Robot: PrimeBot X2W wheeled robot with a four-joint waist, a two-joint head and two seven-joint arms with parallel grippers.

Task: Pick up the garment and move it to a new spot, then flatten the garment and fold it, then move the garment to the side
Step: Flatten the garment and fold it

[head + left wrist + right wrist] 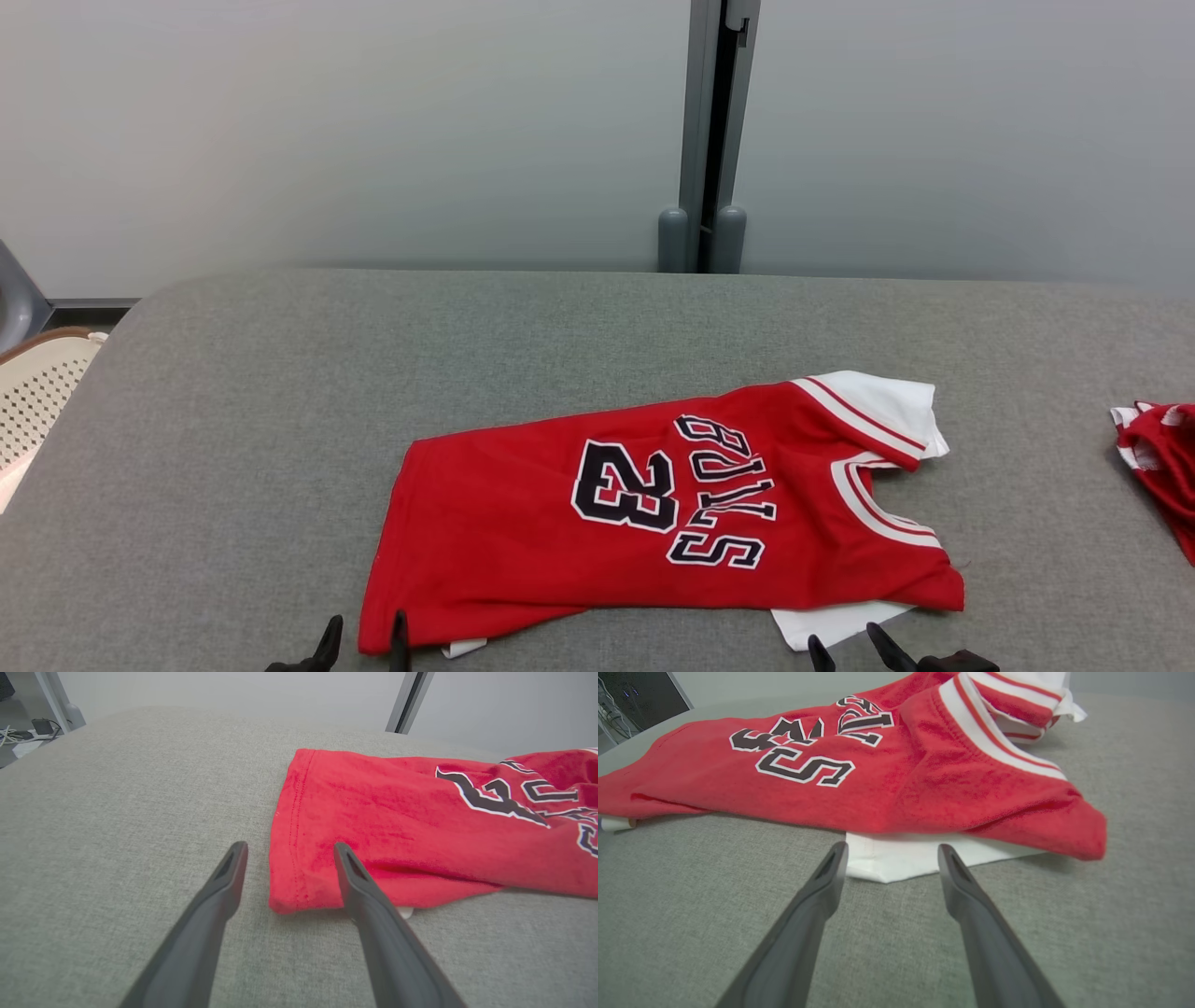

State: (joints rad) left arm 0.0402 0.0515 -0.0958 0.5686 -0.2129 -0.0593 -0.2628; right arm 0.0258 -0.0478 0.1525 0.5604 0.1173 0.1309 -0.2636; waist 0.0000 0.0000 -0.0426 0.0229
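trouble would come from the white under-layer (896, 856) peeking out at the lower edge: a pinch there could lift one layer and skew the fold. garment (653, 504) lies low and centre on the tabletop (280, 373), left gripper (366, 644) and right gripper (845, 646) both spread apart, empty, at its near edge. open room upper left; another red piece (1162, 457) crowds the right edge.

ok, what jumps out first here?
A red jersey with a black 23 lies sideways on the grey table, collar to the right, with white fabric sticking out under its near edge. The left gripper stands open at the hem corner, and the right gripper is open by that white fabric. Another red garment sits at the table's right edge.
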